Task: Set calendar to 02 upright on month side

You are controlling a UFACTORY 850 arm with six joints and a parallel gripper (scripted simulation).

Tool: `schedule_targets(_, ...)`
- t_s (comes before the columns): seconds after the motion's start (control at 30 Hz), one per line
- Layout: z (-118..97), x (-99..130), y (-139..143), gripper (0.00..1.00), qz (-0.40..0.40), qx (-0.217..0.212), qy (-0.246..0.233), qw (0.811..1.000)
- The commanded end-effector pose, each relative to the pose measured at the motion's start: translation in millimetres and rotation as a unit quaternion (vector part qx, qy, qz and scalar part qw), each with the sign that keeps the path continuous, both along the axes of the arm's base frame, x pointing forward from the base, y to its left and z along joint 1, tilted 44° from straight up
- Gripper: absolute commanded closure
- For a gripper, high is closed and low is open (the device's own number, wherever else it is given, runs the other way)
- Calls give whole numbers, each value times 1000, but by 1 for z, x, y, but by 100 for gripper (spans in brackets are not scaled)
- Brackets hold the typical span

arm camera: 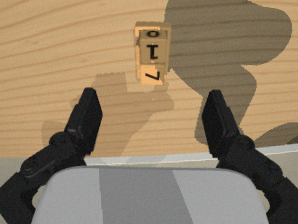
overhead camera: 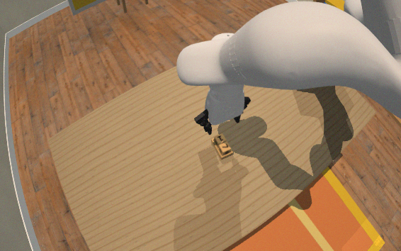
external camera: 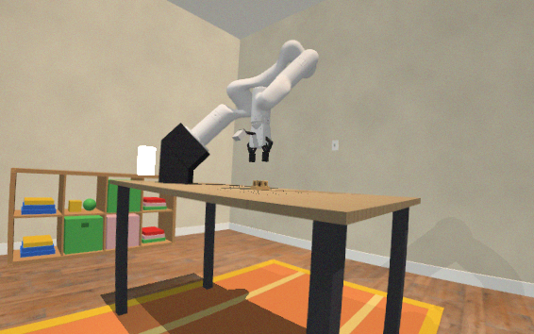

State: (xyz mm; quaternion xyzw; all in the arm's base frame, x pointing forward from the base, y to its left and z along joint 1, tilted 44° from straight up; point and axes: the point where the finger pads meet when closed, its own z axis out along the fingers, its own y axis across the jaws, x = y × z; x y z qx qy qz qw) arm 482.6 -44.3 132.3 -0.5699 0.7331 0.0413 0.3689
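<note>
The small wooden calendar tray (overhead camera: 219,154) (external camera: 260,187) lies flat on the wooden table (overhead camera: 120,159) (external camera: 329,204) (arm camera: 60,23), near its middle. Two digit cubes stand side by side in it. In the wrist view the far cube (arm camera: 152,48) shows a "1" on top and the near cube (arm camera: 152,72) shows a mark like a "7". The faces on the month's side are too small to read. My gripper (overhead camera: 223,125) (external camera: 258,158) (arm camera: 152,101) is open wide and empty. It hangs well above the tray, clear of the cubes.
The arm's black base (external camera: 180,158) stands at the table's far end. A shelf (external camera: 84,212) with coloured boxes stands on the floor by the wall. An orange rug (external camera: 263,292) (overhead camera: 318,213) lies under the table.
</note>
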Motion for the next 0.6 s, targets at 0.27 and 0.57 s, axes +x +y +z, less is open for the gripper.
schedule_targets(0.27, 0, 0, 0, 0, 0, 0, 0, 1000)
schedule_targets(0.57, 9, -6, -6, 0, 0, 0, 0, 1000)
